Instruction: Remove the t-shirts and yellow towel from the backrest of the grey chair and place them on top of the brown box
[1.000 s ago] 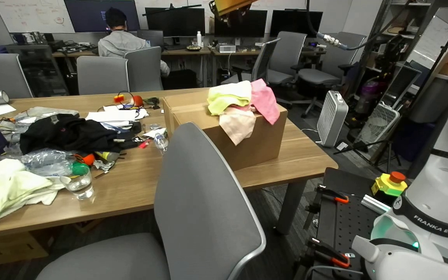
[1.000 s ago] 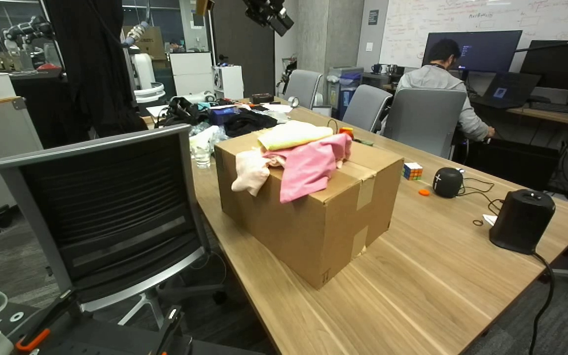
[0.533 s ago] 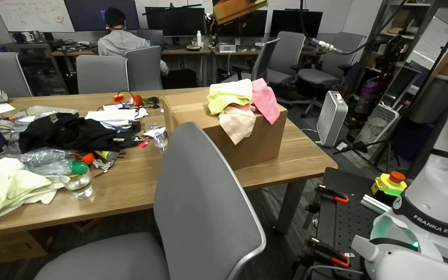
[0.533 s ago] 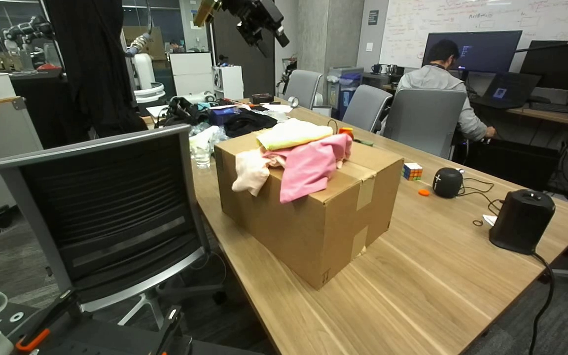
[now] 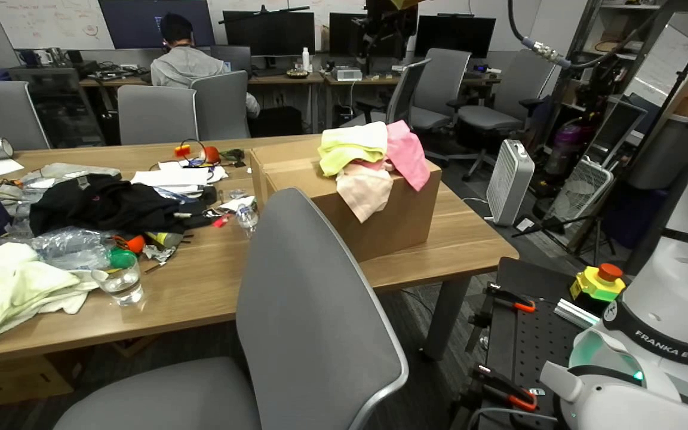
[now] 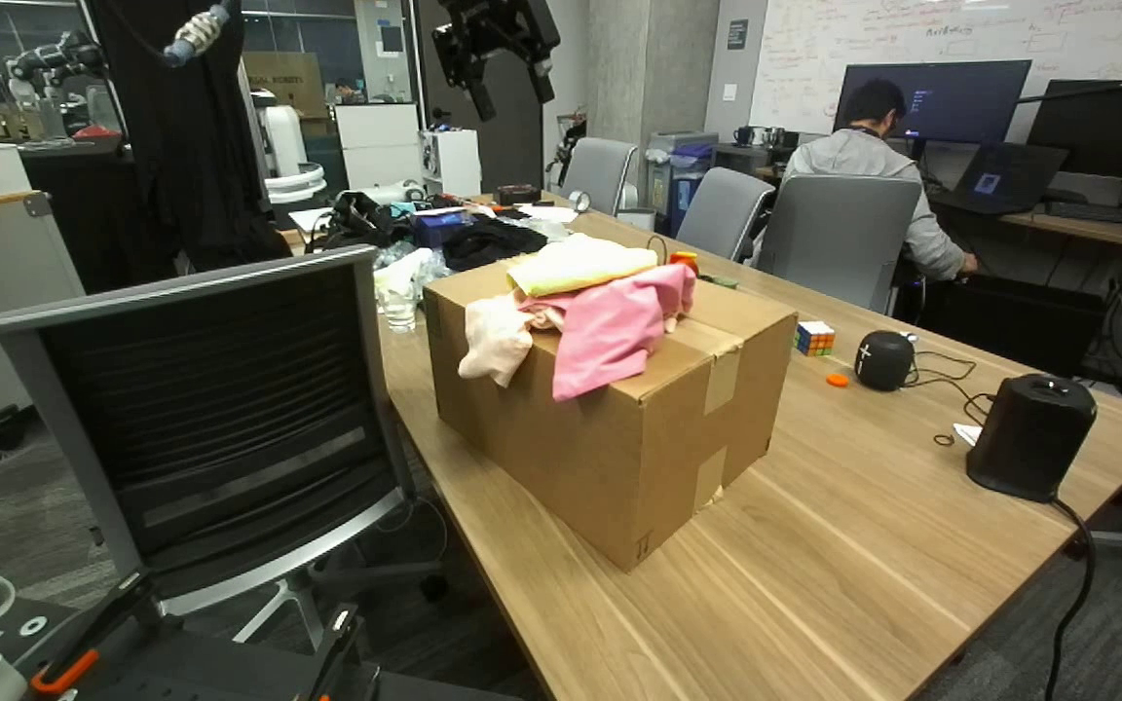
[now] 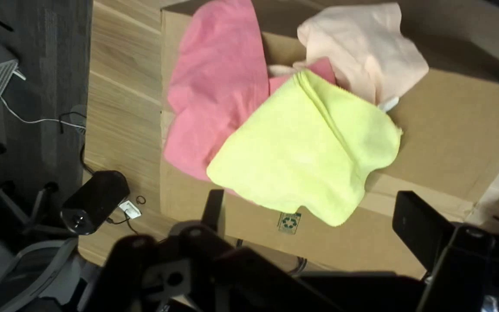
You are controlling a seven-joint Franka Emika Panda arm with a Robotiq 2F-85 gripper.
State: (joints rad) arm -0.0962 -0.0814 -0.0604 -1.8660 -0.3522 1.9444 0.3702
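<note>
Yellow towel (image 7: 301,147) atop the brown box (image 6: 542,462) — seemingly well below the gripper (image 6: 515,105), with widely spread, empty jaws.

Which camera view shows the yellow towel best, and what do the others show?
The wrist view: it looks down on the yellow towel, large and uncovered, partly over the pink t-shirt. Both exterior views show it smaller and at a slant, on top of the brown box.

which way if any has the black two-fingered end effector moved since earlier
Yes: in an exterior view, the end effector has shifted picture-left and lower, away from the tall grey concrete pillar.
</note>
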